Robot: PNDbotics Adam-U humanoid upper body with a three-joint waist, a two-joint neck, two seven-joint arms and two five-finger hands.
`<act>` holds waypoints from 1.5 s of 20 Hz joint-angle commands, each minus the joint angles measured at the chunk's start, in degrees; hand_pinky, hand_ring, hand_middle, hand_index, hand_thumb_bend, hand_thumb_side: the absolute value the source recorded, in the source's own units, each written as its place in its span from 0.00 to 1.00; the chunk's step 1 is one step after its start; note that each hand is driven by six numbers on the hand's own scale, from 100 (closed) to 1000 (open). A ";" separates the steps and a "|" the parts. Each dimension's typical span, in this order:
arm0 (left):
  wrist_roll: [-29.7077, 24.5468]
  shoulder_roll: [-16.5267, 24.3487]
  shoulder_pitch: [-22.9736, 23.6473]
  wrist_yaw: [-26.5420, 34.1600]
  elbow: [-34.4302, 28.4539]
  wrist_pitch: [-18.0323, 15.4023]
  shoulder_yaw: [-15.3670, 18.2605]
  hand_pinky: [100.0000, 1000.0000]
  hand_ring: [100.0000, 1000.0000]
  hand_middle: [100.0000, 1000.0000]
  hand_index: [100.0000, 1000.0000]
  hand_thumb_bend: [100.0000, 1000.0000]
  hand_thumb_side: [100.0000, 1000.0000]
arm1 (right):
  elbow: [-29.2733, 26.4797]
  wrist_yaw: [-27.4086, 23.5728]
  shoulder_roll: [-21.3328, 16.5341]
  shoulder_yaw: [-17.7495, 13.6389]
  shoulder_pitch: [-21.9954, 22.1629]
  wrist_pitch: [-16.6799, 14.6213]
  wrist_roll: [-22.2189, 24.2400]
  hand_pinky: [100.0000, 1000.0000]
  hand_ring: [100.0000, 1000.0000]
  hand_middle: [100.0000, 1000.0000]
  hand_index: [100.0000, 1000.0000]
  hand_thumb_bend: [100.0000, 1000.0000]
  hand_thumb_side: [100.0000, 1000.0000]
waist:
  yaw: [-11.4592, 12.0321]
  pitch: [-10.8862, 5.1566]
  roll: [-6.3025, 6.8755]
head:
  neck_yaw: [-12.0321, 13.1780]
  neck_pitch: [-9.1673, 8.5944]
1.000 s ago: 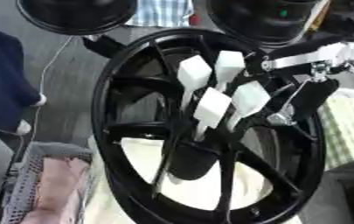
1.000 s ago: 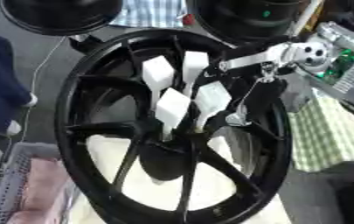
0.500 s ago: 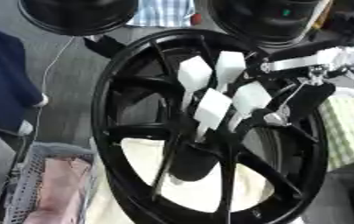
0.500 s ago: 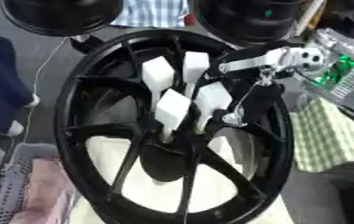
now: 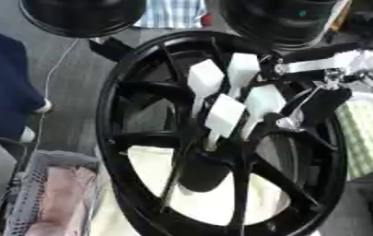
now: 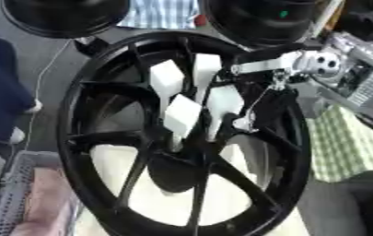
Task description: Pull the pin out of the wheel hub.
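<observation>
A large black spoked wheel (image 5: 133, 92) fills the middle of both views, and its hub (image 5: 205, 170) sits low in the centre. My right hand (image 5: 221, 113) reaches in from the upper right on a black and silver arm (image 6: 302, 62). Its dark and silver fingers (image 5: 205, 78) are to the right of the white-headed pins standing in the hub, and hold nothing that I can see. The lowest white-headed pin stands in the hub. My left hand shows in no view.
Two round black objects (image 5: 80, 16) (image 5: 282, 18) stand behind the wheel. A mesh basket (image 5: 52, 193) with pink cloth sits at the lower left. A green checked cloth (image 5: 370, 133) lies at the right. A person in dark blue (image 5: 4, 87) stands at the left edge.
</observation>
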 commanded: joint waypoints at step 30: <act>-0.18 0.47 -0.43 0.42 -1.11 0.05 0.16 0.62 0.72 0.57 0.74 0.04 0.72 | -0.35 0.01 -2.11 -6.95 -3.70 0.37 -8.01 0.60 0.55 0.19 0.32 0.14 0.00 | -0.63 -1.49 0.25 | 1.06 -0.47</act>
